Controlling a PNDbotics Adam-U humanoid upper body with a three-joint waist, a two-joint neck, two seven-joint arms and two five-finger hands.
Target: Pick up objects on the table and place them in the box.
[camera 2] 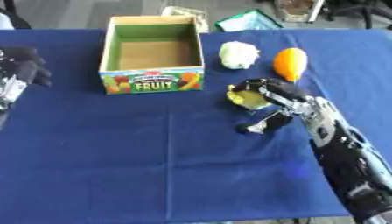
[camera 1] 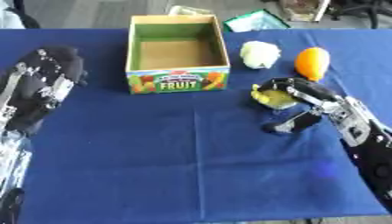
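Observation:
An open cardboard fruit box [camera 1: 177, 81] stands at the back middle of the blue table, with nothing visible inside. To its right lie a pale whitish-green object [camera 1: 260, 54] and an orange fruit [camera 1: 312, 62]. My right hand [camera 1: 300, 92] reaches in from the right, its fingers curled over a yellow-green fruit [camera 1: 273, 99] just below the pale one, with the thumb [camera 1: 292, 124] stretched out underneath. My left hand [camera 1: 47, 78] hovers at the left edge, level with the box, fingers relaxed and holding nothing.
The blue cloth [camera 1: 176, 166] covers the whole table. A green item [camera 1: 255, 21] and other clutter lie on the floor behind the table's far edge.

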